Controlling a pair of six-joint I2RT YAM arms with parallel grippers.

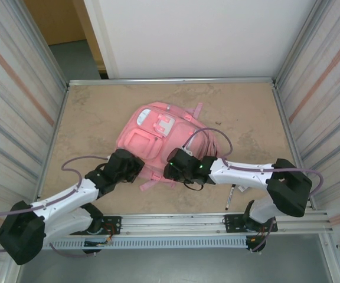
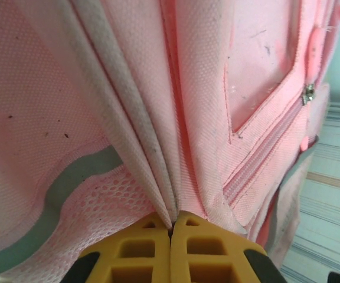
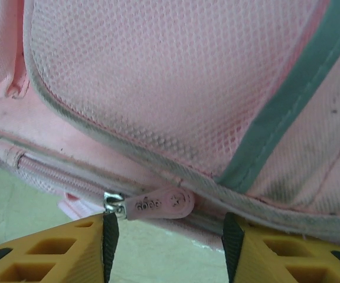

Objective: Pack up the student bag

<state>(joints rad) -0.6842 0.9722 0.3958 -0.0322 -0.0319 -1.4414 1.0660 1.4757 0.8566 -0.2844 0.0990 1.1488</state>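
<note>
The student bag (image 1: 152, 132), a pink backpack with a white patch, lies flat in the middle of the table. My left gripper (image 1: 136, 163) is at its near left edge. There the yellow fingers (image 2: 171, 227) are shut on a bunched fold of the bag's pink fabric (image 2: 205, 88), next to a mesh side pocket. My right gripper (image 1: 171, 170) is at the bag's near edge. It (image 3: 167, 236) stands open, with a pink rubber zipper pull (image 3: 161, 204) lying between its fingertips against the bag (image 3: 158, 76). The left fingertip is right by the pull's metal slider.
A thin pen-like object (image 1: 229, 197) lies on the table by the right arm. Striped walls (image 1: 16, 106) close in both sides. A metal rail (image 1: 217, 221) runs along the near edge. Bare tabletop (image 1: 252, 118) lies beyond the bag.
</note>
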